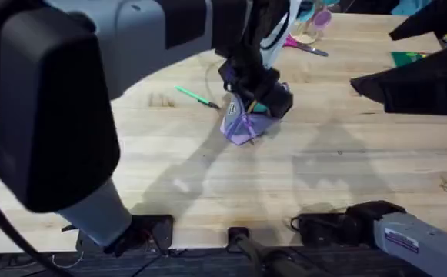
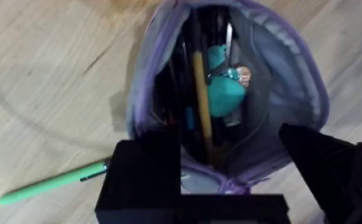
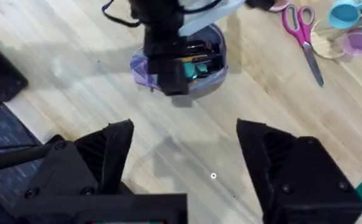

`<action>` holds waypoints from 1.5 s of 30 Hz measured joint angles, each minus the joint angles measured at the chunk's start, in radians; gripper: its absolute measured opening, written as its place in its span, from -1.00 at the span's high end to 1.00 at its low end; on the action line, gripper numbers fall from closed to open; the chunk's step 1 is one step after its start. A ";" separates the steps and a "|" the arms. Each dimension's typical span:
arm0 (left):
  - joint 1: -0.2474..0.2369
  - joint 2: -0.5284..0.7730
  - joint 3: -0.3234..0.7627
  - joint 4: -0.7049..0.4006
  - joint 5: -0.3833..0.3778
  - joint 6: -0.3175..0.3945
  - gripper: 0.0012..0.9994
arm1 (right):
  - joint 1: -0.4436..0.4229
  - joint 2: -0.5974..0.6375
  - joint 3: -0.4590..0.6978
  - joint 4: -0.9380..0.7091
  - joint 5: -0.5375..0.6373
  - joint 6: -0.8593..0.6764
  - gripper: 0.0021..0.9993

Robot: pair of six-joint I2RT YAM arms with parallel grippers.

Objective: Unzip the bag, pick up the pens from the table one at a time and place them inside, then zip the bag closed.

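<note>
The left gripper (image 2: 230,180), fingers spread wide, is poised over the open soft lavender fabric pouch (image 1: 242,123), where the yellow-tan pencil (image 2: 201,99) stands. The slim green pen (image 1: 196,97) lies at ten o'clock on the light wooden table (image 1: 208,185). The right gripper (image 3: 184,146) is held open, well apart.

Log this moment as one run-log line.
bag: open, yellow pen inside | green pen: on table | left gripper: over bag | right gripper: open, empty
</note>
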 joint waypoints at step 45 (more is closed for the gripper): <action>0.524 0.004 0.270 -0.365 0.207 1.388 -0.99 | 0.000 0.000 0.000 0.032 0.049 0.003 -0.99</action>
